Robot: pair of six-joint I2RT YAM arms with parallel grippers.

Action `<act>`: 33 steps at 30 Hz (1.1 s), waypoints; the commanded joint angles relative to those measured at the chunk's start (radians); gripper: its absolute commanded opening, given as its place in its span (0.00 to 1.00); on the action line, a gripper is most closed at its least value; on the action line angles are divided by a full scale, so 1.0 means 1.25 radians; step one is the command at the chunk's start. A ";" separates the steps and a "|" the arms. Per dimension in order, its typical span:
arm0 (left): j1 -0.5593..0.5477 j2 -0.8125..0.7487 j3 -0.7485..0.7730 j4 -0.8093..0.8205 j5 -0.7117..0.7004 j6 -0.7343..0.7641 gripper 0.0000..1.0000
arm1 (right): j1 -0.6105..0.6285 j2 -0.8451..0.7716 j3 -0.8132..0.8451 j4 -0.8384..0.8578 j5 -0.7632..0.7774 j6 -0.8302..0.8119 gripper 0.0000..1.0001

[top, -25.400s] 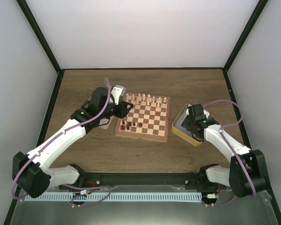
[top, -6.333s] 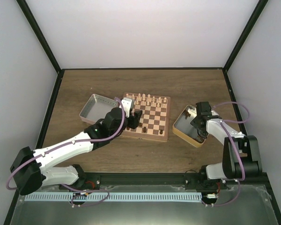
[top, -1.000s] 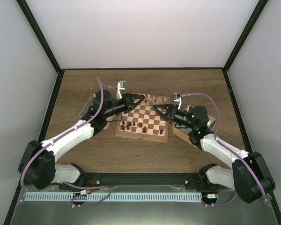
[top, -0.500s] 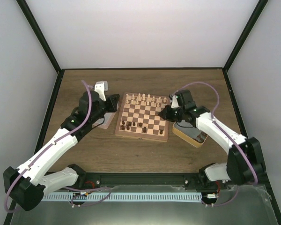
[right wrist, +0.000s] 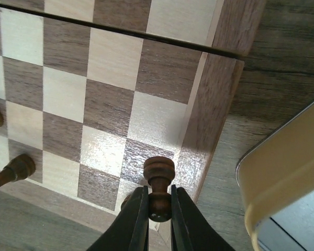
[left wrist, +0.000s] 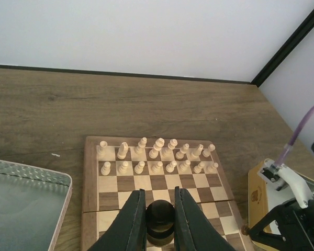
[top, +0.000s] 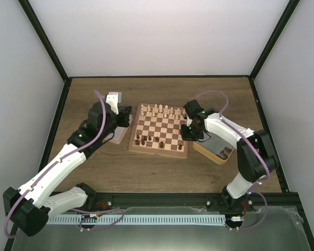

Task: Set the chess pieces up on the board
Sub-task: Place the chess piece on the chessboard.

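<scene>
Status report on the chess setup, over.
Left hand shut on dark piece. Right hand shut on dark pawn, at board's right edge. Nothing blocking; pale pieces far side.

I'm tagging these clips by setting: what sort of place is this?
Likely a lab robot cell: white panels in a black frame, a wooden table, two arms bolted at its near edge.

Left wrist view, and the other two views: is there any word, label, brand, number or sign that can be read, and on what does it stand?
Yellow tin, left wrist view: a small dark printed mark on its side, too small and blurred to read.
Board: no letters or numbers on its rim or squares.
Nothing else readable in any view.
</scene>
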 commanded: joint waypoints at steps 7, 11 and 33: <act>0.002 -0.052 -0.031 0.024 0.014 0.019 0.04 | 0.022 0.054 0.062 -0.038 -0.012 -0.032 0.07; 0.002 -0.051 -0.032 0.027 0.019 0.017 0.04 | 0.029 0.059 0.062 -0.040 -0.020 -0.034 0.08; 0.002 -0.048 -0.040 0.034 0.028 0.013 0.04 | 0.041 0.057 0.070 -0.034 -0.012 -0.024 0.24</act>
